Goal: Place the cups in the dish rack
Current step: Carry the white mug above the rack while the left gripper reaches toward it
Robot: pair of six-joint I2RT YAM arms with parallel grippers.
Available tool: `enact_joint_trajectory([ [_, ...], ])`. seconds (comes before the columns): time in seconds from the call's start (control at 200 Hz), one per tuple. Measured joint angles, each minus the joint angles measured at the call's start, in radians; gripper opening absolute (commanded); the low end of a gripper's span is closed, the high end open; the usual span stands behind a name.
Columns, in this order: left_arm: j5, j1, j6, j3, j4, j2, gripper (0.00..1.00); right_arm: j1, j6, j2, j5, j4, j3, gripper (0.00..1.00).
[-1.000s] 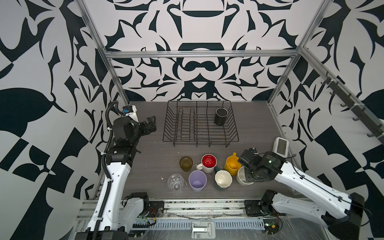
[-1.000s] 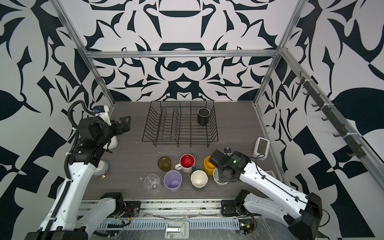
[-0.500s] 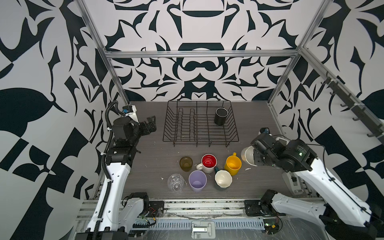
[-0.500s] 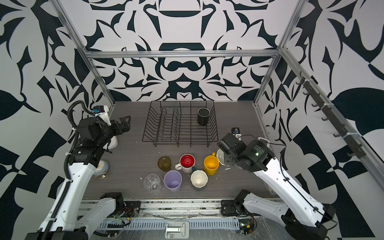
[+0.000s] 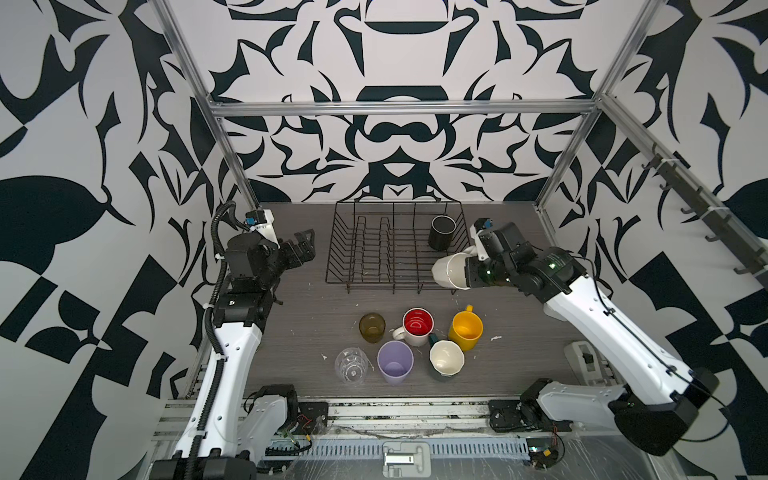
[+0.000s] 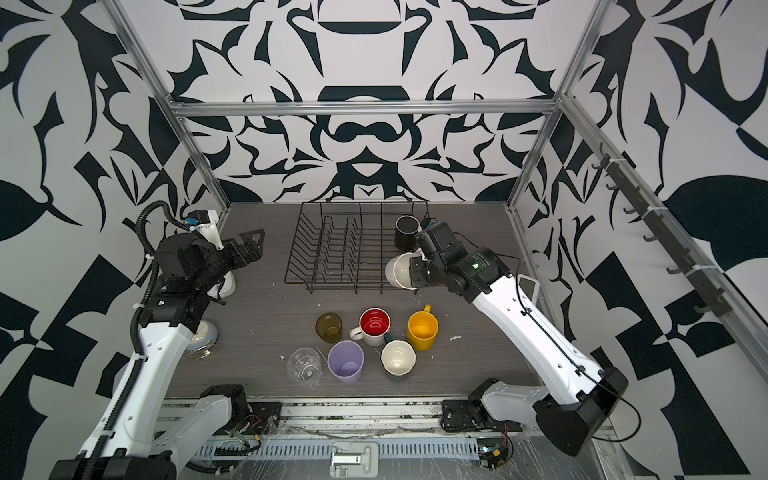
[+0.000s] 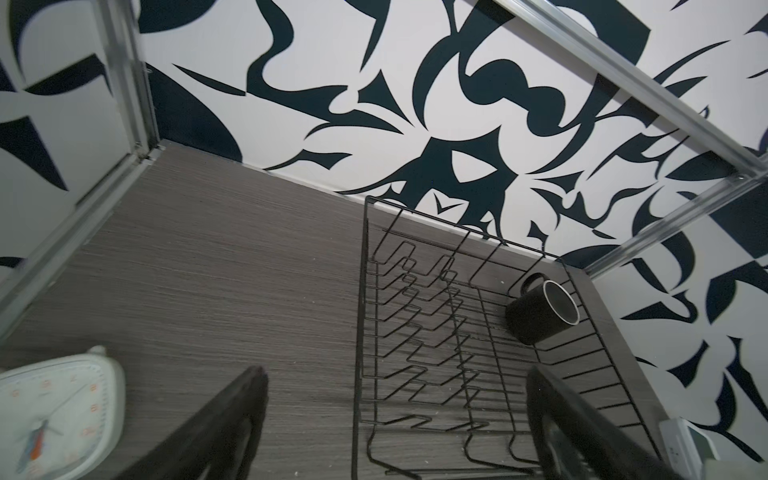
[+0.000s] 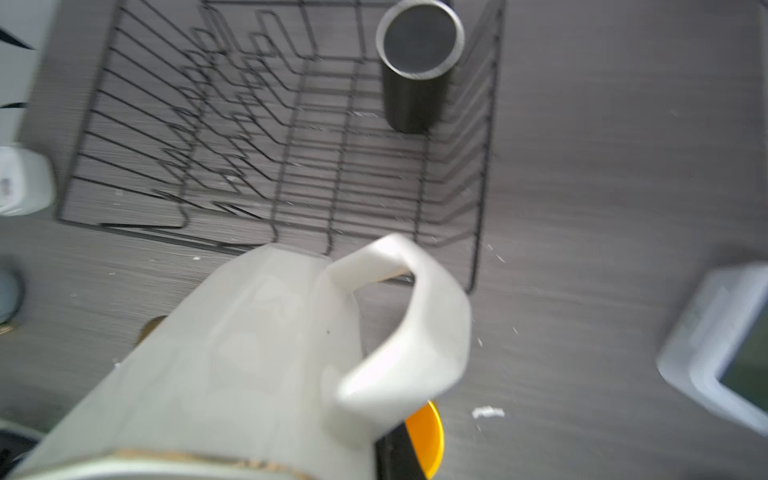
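The black wire dish rack (image 5: pixel 374 283) stands at the back of the table with a black mug (image 5: pixel 441 232) upright in its far right corner. My right gripper (image 5: pixel 467 272) is shut on the rim of a white mug (image 5: pixel 449 270), held tipped on its side above the rack's front right corner. In the right wrist view the white mug (image 8: pixel 249 353) fills the foreground, handle up. On the table in front stand an amber glass (image 5: pixel 372 327), red-inside mug (image 5: pixel 417 326), yellow mug (image 5: pixel 466 331), teal mug (image 5: pixel 446 359), lilac tumbler (image 5: pixel 395 368) and clear glass (image 5: pixel 351 365). My left gripper (image 5: pixel 301 245) hangs open and empty left of the rack.
A white clock (image 7: pixel 54 415) lies on the table under my left arm. A small white device with a screen (image 6: pixel 528 286) sits by the right wall, behind my right arm. Metal frame posts stand at the back corners.
My right gripper has lifted the white mug from beside the yellow mug and carried it back to the rack's front right corner, tipping it sideways. The left arm has not moved.
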Motion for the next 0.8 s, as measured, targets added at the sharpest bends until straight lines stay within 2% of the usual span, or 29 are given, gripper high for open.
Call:
enact_joint_trajectory([
  [0.32, 0.276, 0.000, -0.204, -0.010, 0.133, 0.040, 0.99, -0.156, -0.088, 0.028, -0.274, 0.255, -0.017, 0.00],
  [0.545, 0.433, 0.000, -0.269, -0.010, 0.140, -0.064, 1.00, -0.160, -0.083, 0.125, -0.489, 0.438, -0.029, 0.00],
  [0.715, 0.527, 0.000, -0.290, -0.010, 0.155, -0.135, 1.00, -0.159, -0.077, 0.138, -0.607, 0.546, -0.077, 0.00],
  [0.8, 0.576, 0.000, -0.320, -0.033, 0.214, -0.134, 1.00, -0.148, -0.077, 0.137, -0.655, 0.587, -0.083, 0.00],
])
